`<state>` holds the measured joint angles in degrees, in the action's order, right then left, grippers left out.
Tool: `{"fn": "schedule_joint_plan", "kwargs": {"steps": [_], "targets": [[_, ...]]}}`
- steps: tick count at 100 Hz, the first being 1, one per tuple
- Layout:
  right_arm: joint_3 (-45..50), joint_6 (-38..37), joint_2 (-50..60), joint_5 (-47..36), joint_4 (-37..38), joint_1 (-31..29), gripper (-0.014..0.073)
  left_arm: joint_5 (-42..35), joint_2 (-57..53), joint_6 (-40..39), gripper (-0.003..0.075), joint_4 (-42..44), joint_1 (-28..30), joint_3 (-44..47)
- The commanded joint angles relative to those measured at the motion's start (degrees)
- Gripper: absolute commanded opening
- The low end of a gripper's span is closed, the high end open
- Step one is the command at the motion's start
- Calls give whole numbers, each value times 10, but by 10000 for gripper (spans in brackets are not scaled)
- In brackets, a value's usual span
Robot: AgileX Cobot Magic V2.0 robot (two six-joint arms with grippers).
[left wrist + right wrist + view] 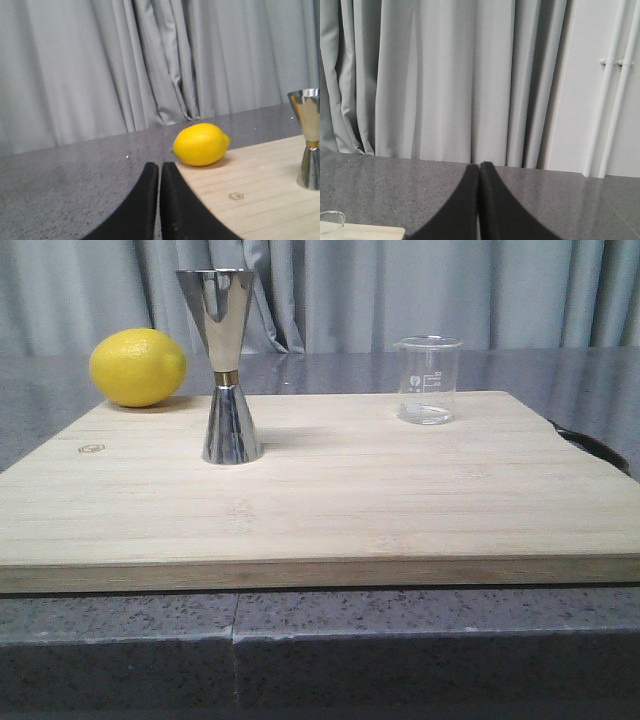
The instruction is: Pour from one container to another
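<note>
The small clear glass beaker with white marks stands upright at the back right of the wooden board; only its rim shows in the right wrist view. The tall steel jigger with a gold waist band stands upright at the back left of the board, and its edge shows in the left wrist view. My left gripper is shut on nothing, off the board's left side. My right gripper is shut and empty, over the counter to the right of the beaker. Neither arm shows in the front view.
A yellow lemon lies at the board's back left corner, left of the jigger, and is also in the left wrist view. The board lies on a dark speckled counter. Grey curtains hang behind. A dark object lies past the board's right edge.
</note>
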<state>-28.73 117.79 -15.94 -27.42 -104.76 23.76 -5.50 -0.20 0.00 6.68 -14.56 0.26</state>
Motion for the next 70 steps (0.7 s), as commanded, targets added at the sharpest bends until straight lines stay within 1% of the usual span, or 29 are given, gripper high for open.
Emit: {"fn": "schedule_joint_plan", "kwargs": {"steps": [1,21,24,29,51,70], "targets": [[-14,5,-11,16,21,-4,-73,-49,-17,4,-19,-7,16,-1],[-14,5,-11,16,21,-4,-73,-55,-17,-5,-19,-12,25,22],[-14,5,-11,16,21,-4,-73,-39,-17,-5,-19,-19,25,22],[-14,5,-11,16,21,-4,-73,-33,-17,-5,-19,-28,29,22],[-14,5,-11,16,21,-4,-73,-15,-17,-5,-19,-56,78,22],[-14,5,-11,16,21,-4,-73,-10,-17,-5,-19,-67,87,22]]}}
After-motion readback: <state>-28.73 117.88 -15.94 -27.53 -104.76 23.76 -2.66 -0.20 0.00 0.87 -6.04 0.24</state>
